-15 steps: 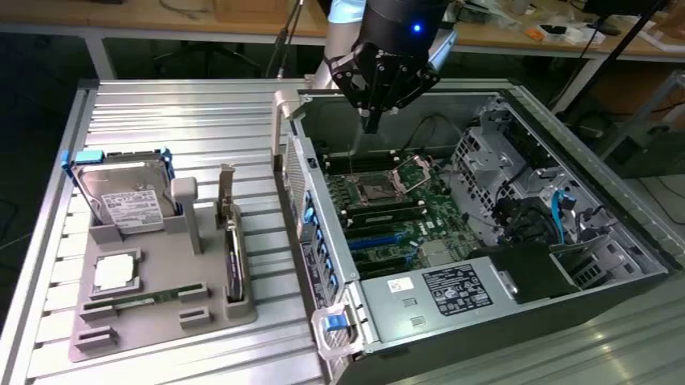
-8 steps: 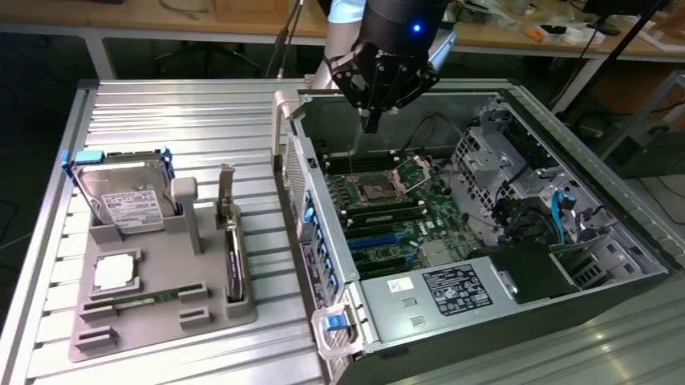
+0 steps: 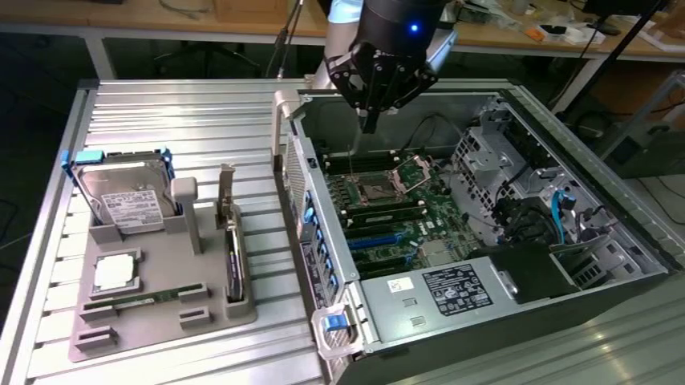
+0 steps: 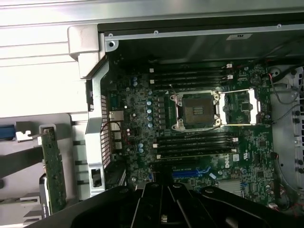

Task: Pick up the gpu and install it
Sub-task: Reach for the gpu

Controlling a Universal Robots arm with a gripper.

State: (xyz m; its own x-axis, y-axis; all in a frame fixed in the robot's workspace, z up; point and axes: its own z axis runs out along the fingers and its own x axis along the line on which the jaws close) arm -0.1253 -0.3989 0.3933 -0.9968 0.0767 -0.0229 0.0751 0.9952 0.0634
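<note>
Exterior view: the gripper [image 3: 370,124] hangs over the open computer case [image 3: 599,265], above the far end of the motherboard [image 3: 396,208], with its fingers pressed together and nothing between them. The gpu [image 3: 233,249] is well apart from it, toward the exterior view's left, standing on edge in a slot of the grey holder tray [image 3: 160,321] with its silver bracket pointing up. The hard drive [image 3: 127,200] stands in its own cradle beside the card, and the narrow memory stick [image 3: 139,301] lies nearer the tray's front. Wrist view: the gripper [image 4: 164,199] looks down on the motherboard [image 4: 142,118], with the empty processor socket [image 4: 197,110] and the rows of memory slots around it plain to see; the blue expansion slot [image 4: 190,173] near the fingers has no card in it. The gpu [image 4: 52,175] appears edge-on outside the case wall, green board uppermost. By this showing the task is barely begun: the card has not been gripped, lifted or seated, so both pickup and installation remain.
</note>
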